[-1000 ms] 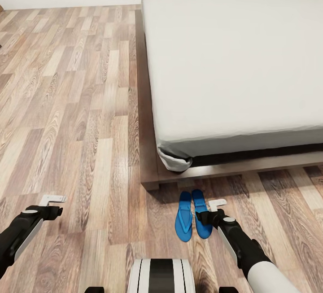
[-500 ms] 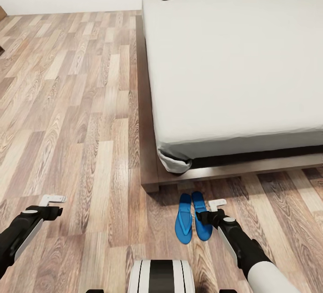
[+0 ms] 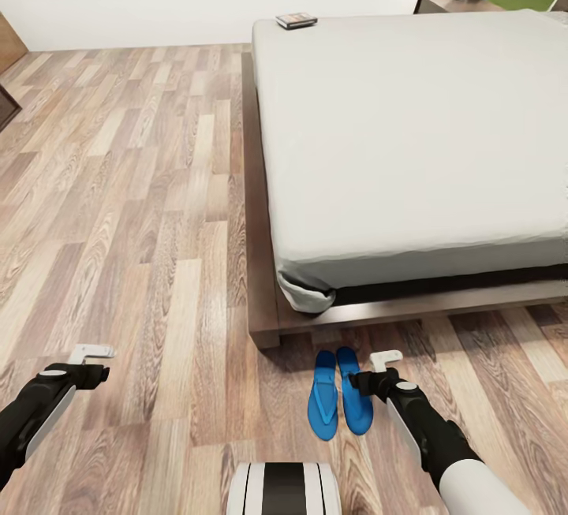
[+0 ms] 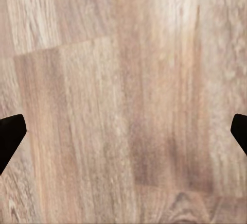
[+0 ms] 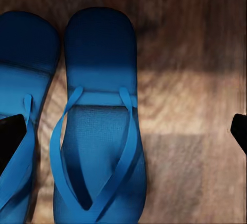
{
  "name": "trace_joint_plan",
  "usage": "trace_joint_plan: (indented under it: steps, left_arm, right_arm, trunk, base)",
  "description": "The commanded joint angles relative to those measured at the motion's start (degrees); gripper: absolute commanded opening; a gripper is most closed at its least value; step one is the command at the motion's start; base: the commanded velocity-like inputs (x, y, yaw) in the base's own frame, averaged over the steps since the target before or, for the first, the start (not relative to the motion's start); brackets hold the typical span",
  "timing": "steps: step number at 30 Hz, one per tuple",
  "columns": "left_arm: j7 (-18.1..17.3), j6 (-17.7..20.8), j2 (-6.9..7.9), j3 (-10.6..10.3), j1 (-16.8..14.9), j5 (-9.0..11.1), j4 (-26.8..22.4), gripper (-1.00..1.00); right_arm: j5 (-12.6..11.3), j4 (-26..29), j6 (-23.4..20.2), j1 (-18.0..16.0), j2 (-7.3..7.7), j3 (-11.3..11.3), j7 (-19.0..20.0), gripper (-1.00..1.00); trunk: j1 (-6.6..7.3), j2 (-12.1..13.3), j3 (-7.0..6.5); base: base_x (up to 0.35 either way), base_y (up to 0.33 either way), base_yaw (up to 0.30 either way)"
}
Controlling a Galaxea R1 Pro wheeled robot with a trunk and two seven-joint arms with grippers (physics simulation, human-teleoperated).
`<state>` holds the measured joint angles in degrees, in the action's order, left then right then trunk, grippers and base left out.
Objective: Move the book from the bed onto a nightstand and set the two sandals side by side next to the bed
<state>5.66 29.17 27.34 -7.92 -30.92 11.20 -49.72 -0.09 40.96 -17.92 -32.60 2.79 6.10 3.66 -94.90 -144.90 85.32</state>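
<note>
Wood floor at lower centre held two sandals point(image 3: 339, 393) side by side by the bed point(image 3: 410, 136); right gripper point(image 3: 375, 369) released above them.

No text, label, brand, number or sign can be read anywhere. The book point(image 3: 297, 20), at the upper middle of the head view on the far corner of the bed point(image 3: 410, 144), is too small and blurred for any lettering on its cover to be made out. The blue sandals point(image 5: 98, 126) carry no visible marking on their soles or straps in the right wrist view.
</note>
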Motion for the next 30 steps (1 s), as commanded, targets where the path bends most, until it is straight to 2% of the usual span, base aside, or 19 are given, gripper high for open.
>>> trace_joint_plan:
  steps: [1,4,9,14,15,19,20,25,26,27,30]
  left_arm:
    - [0.56,0.27,0.1,-0.3,-0.02,0.61,-0.05,1.0]
    - [0.54,0.35,0.09,-0.28,-0.02,0.63,-0.08,1.0]
    - [0.56,0.54,0.08,-0.27,-0.02,0.61,0.04,1.0]
    - [0.63,0.8,0.08,-0.26,-0.02,0.64,0.04,1.0]
    - [0.63,0.8,0.08,-0.26,-0.02,0.64,0.04,1.0]
    - [0.65,1.77,0.08,-0.23,-0.02,0.66,-0.09,1.0]
    - [0.65,1.77,0.08,-0.23,-0.02,0.66,-0.09,1.0]
    - [0.66,2.22,0.08,-0.2,-0.02,0.66,-0.03,1.0]
    - [0.66,2.22,0.08,-0.2,-0.02,0.66,-0.03,1.0]
    - [0.63,2.32,0.08,-0.19,-0.02,0.66,0.03,1.0]
    - [0.61,2.44,0.08,-0.18,-0.02,0.67,0.09,1.0]
  right_arm:
    - [0.02,0.12,-0.38,-0.01,0.17,0.14,0.05,1.0]
    - [0.01,0.14,-0.46,-0.01,0.52,0.11,0.06,1.0]
    - [0.0,0.12,-0.64,0.01,1.41,-0.1,0.17,1.0]
    - [0.05,0.1,-3.45,0.17,3.4,-2.28,0.47,1.0]
    - [0.05,0.1,-3.45,0.17,3.4,-2.28,0.47,1.0]
    - [0.25,0.09,-6.93,0.44,5.74,-3.65,0.78,1.0]
    - [0.25,0.09,-6.93,0.44,5.74,-3.65,0.78,1.0]
    - [0.26,0.06,-8.24,0.67,8.56,-4.12,0.92,1.0]
    - [0.26,0.06,-8.24,0.67,8.56,-4.12,0.92,1.0]
    - [0.23,0.04,-8.47,0.74,9.56,-4.2,0.95,1.0]
    - [0.21,0.03,-8.71,0.79,10.37,-4.25,0.97,1.0]
  trunk:
    - [0.03,0.0,-0.19]
    - [0.11,0.04,-0.86]
    - [0.11,0.04,-0.86]
    - [0.11,0.04,-0.86]
    - [0.11,0.04,-0.86]
    - [0.11,0.04,-0.86]
    - [0.11,0.04,-0.86]
    - [0.24,0.11,-1.96]
    - [0.26,0.12,-2.18]
    - [0.29,0.13,-2.41]
    - [0.37,0.17,-3.07]
  base:
    - [0.0,0.0,0.0]
    - [0.0,0.0,0.0]
    - [0.0,0.0,0.0]
    - [0.0,0.0,0.0]
    - [0.0,0.0,0.0]
    - [0.0,0.0,0.0]
    - [0.0,0.0,0.0]
    - [0.0,0.0,0.0]
    - [0.0,0.0,0.0]
    - [0.0,0.0,0.0]
    - [0.0,0.0,0.0]
